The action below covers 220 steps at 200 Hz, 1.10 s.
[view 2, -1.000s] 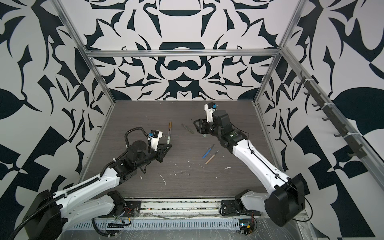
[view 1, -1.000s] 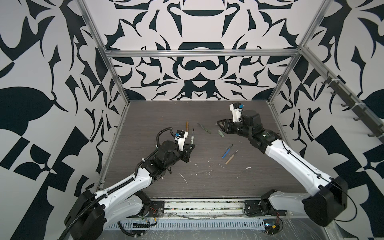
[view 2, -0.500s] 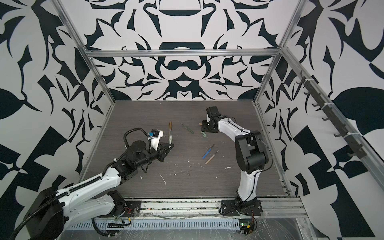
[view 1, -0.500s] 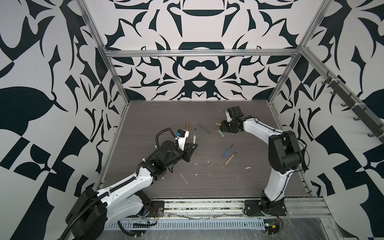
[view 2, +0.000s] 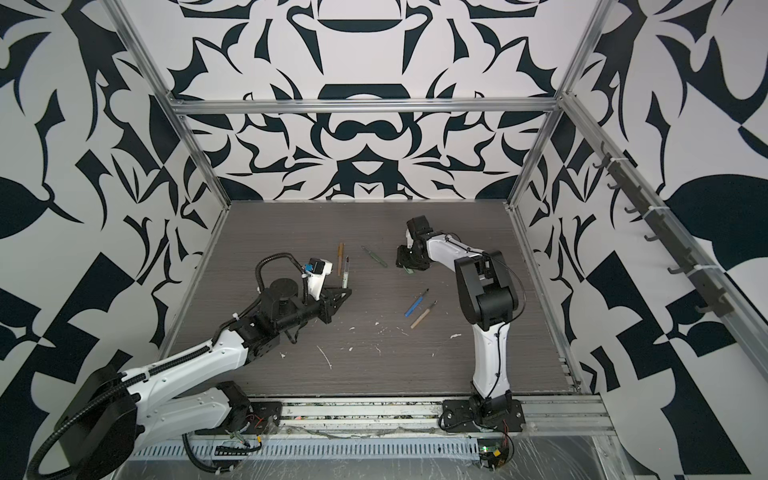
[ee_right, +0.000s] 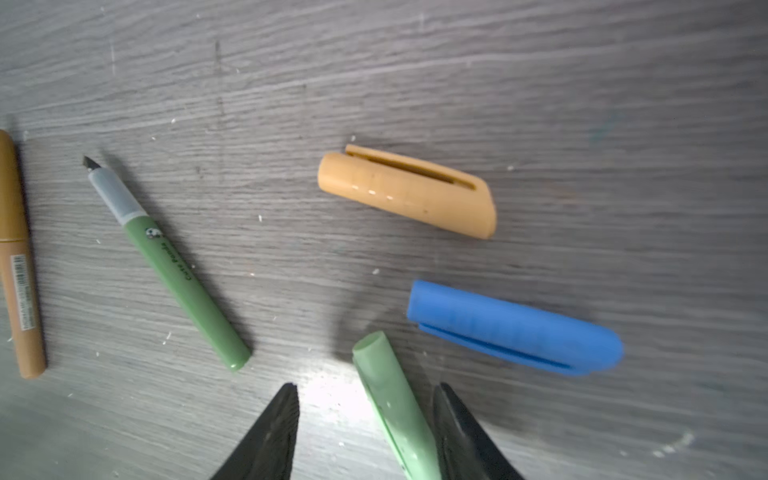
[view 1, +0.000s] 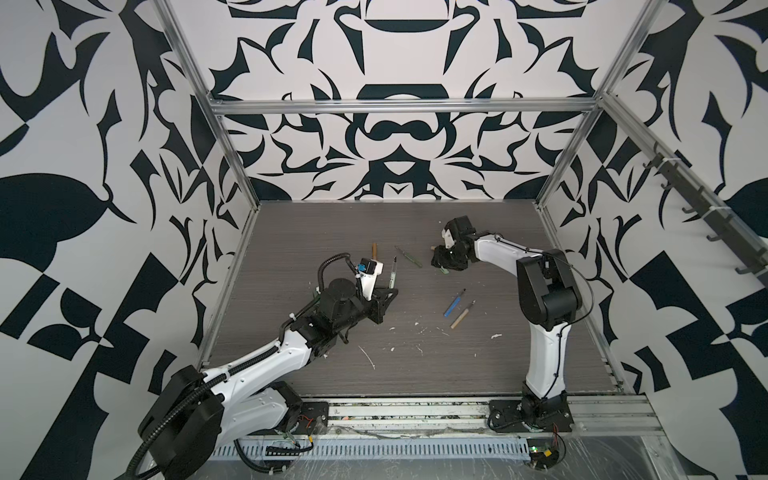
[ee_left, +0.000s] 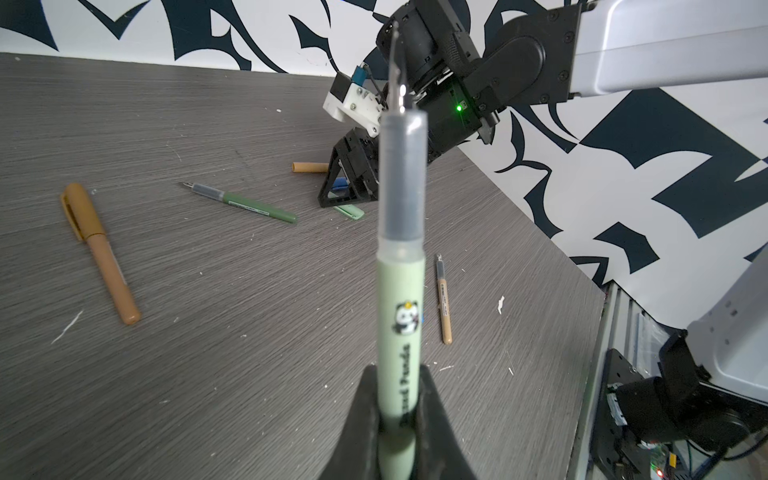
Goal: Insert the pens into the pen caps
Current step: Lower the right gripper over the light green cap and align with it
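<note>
My left gripper (ee_left: 399, 374) is shut on the pale green pen (ee_left: 401, 291) and holds it upright, dark tip up, above the table's left half (view 1: 392, 272). My right gripper (ee_right: 366, 387) is open and low at the table, with the light green cap (ee_right: 390, 403) lying between its fingers, close to one of them. Beside it lie the blue cap (ee_right: 511, 328) and the tan cap (ee_right: 407, 191). The dark green pen (ee_right: 183, 282) lies uncapped nearby. The blue pen (view 1: 454, 302) and tan pen (view 1: 462, 313) lie side by side mid-table.
An ochre-brown pen (ee_left: 99, 253) with its cap on lies at the back left of the others. White flecks (view 1: 368, 357) dot the grey table (view 1: 498, 365). Patterned walls close three sides, and a metal rail (view 1: 415, 409) runs along the front.
The right arm has swung its elbow forward and its gripper has dropped to the table around the light green cap, jaws wider. The left gripper has shifted slightly with its pen.
</note>
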Each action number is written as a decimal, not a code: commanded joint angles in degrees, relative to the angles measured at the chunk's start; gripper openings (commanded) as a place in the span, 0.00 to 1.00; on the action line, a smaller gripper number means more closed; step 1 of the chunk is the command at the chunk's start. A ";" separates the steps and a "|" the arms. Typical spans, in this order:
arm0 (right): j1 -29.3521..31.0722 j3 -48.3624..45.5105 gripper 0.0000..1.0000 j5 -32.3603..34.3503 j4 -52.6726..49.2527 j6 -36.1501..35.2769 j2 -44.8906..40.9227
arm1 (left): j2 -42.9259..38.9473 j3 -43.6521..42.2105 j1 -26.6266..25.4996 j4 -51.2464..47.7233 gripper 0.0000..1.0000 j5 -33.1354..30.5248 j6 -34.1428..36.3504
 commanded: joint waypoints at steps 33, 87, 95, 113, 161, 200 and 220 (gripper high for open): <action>1.27 0.38 0.50 -5.83 3.52 1.39 -0.77 | 0.18 2.08 0.71 -1.15 0.02 0.15 1.53; 2.36 -4.17 0.48 -11.64 6.17 0.50 -2.78 | 0.60 1.87 1.35 -0.96 0.02 1.29 1.34; 2.61 -4.43 0.47 -12.24 5.92 0.22 -2.92 | 0.85 1.88 1.34 -0.60 0.02 1.57 1.06; 3.11 -5.63 0.46 -13.86 5.62 -0.35 -3.76 | 1.05 1.89 1.31 -0.32 0.02 2.03 0.48; 5.91 -8.05 0.46 -19.18 2.32 -5.47 -5.49 | 0.08 0.94 1.43 -0.22 0.01 2.09 0.29; 7.94 -6.04 0.46 -17.76 -5.58 -10.51 -5.91 | 0.04 0.92 1.38 -0.23 0.01 2.37 0.30; 8.53 -4.70 0.46 -16.02 -7.29 -10.64 -6.72 | 0.19 1.09 1.37 -0.13 0.01 2.52 0.33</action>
